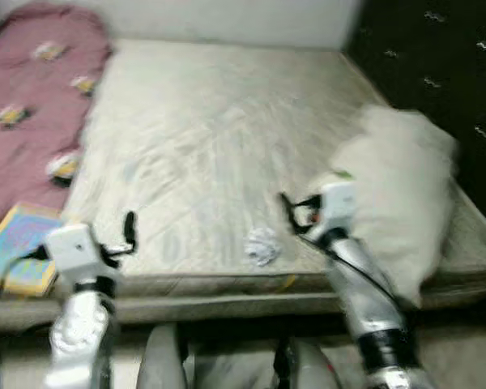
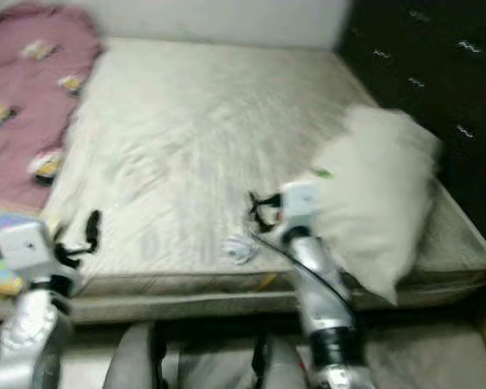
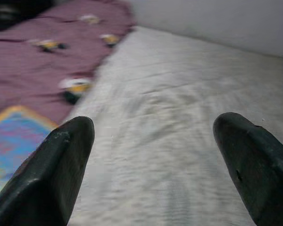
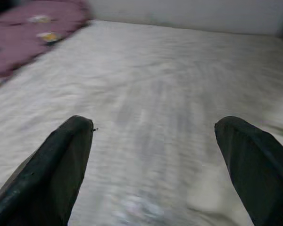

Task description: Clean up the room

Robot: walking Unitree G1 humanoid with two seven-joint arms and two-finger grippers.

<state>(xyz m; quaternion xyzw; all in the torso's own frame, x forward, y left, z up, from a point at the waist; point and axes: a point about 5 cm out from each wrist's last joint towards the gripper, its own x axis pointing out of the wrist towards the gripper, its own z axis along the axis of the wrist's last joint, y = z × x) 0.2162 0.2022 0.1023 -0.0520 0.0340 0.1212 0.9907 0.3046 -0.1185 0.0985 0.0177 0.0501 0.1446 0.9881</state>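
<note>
Hovering both arms over the wide cream-coloured mattress (image 1: 219, 138), room tidy-up barely started.

I've got a maroon patterned blanket (image 1: 28, 105) bunched along the left side, a fluffy white pillow (image 1: 405, 194) slumped at the right edge, and a bright blue picture book (image 1: 20, 247) by the left corner. My target, I reckon, is the small crumpled white paper wad (image 1: 262, 245) near the front edge. It sits just left of and below the right gripper (image 1: 287, 212), well apart from the left gripper (image 1: 130, 231). Both have fingers spread wide, nothing held.

Head cameras look down over the mattress (image 1: 227, 146); both wrist cameras skim low across it.
</note>
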